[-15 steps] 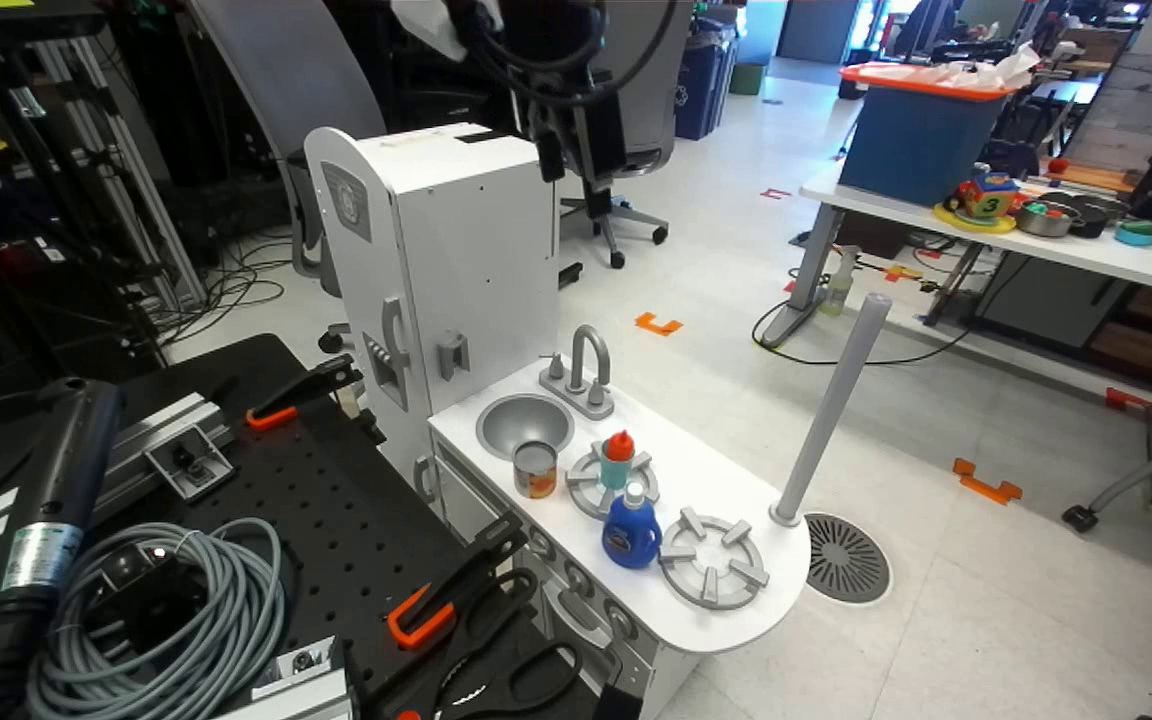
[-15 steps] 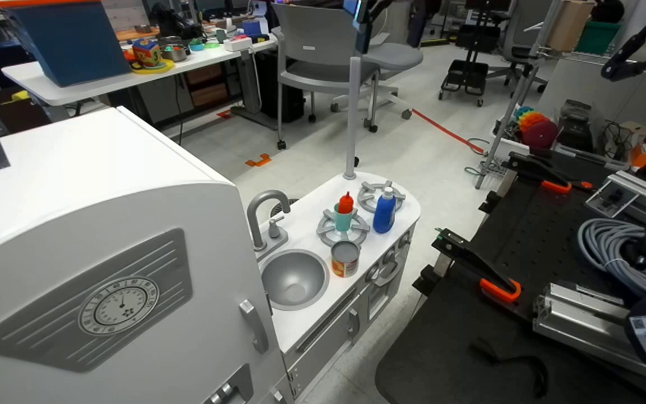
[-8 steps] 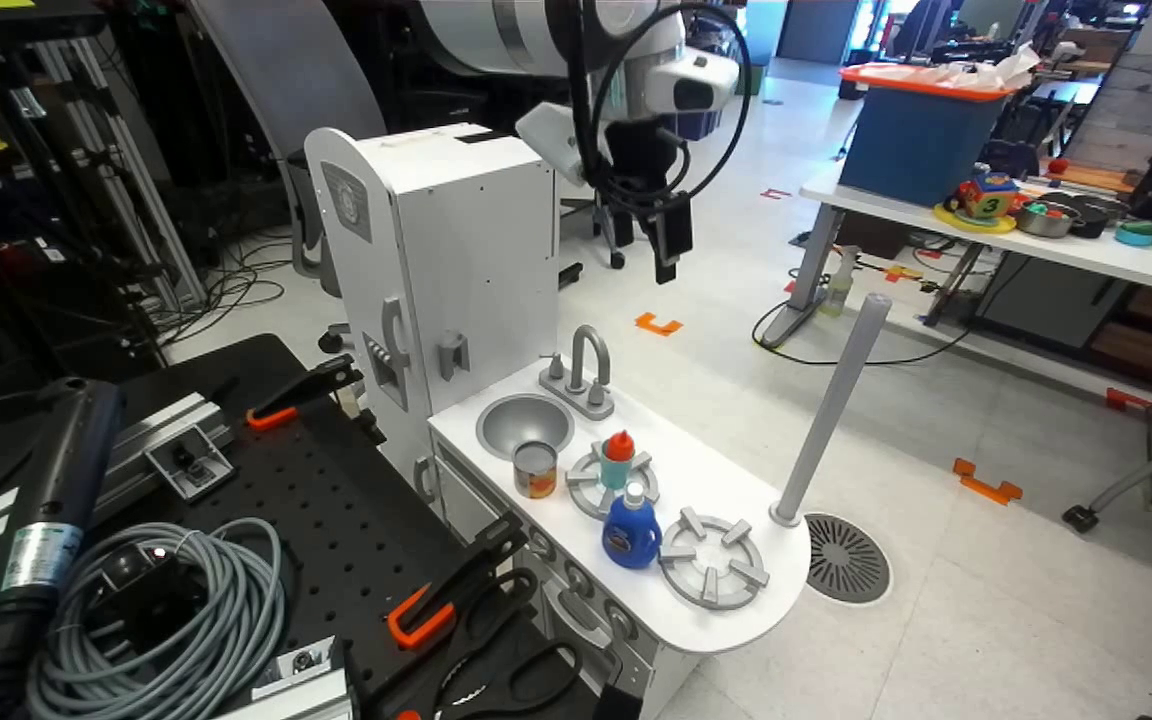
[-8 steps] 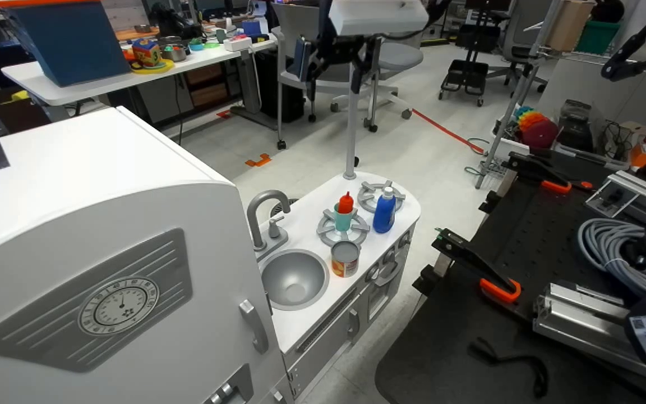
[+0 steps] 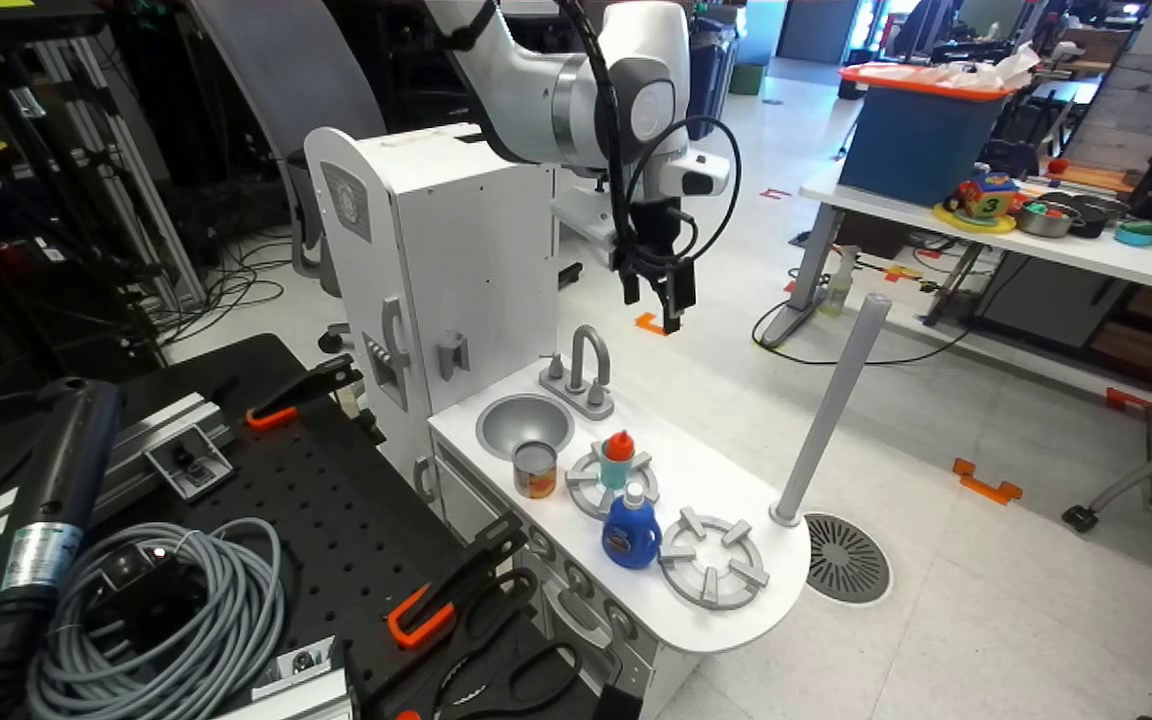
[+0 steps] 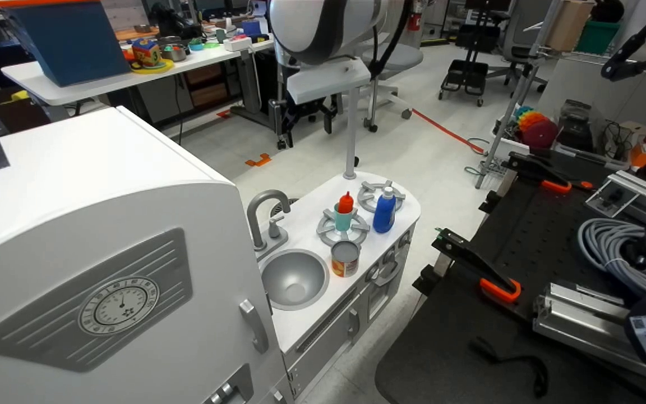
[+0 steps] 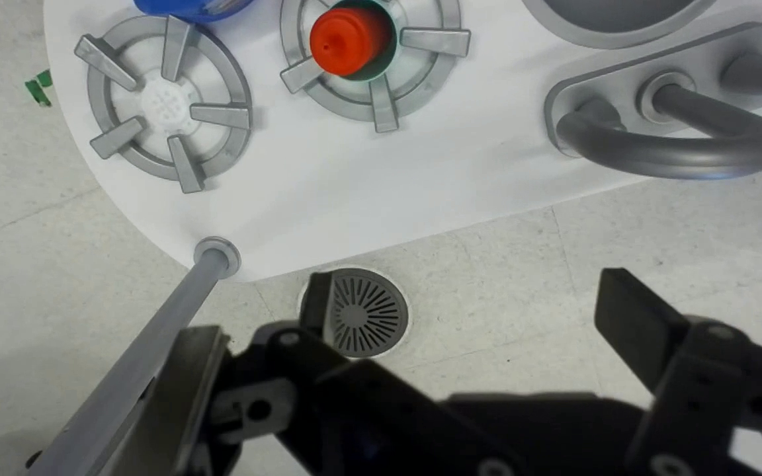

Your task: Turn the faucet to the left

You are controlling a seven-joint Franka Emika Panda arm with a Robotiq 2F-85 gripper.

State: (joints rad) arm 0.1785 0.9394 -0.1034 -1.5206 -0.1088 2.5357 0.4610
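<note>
The faucet is a grey curved spout on a base with two small handles, behind the round metal basin. It shows in both exterior views (image 5: 579,352) (image 6: 252,217) and at the upper right of the wrist view (image 7: 678,156). Its tip points along the counter towards the burners, above one handle. My gripper (image 5: 652,310) is open and empty, in the air behind the counter's back edge, higher than the faucet and apart from it. It also shows in an exterior view (image 6: 307,124), partly hidden by the arm. In the wrist view the fingers (image 7: 465,291) are wide apart over bare floor.
The white toy fridge (image 5: 481,270) stands tall beside the sink. A can (image 5: 535,470), a teal cup with a red-topped bottle (image 5: 617,460) and a blue bottle (image 5: 630,530) stand on the counter. A grey pole (image 5: 833,410) rises at the counter's far end.
The arm has come down into view and lowered the gripper behind the counter, first swinging away from the fridge in an exterior view. The faucet and the counter things have not moved.
</note>
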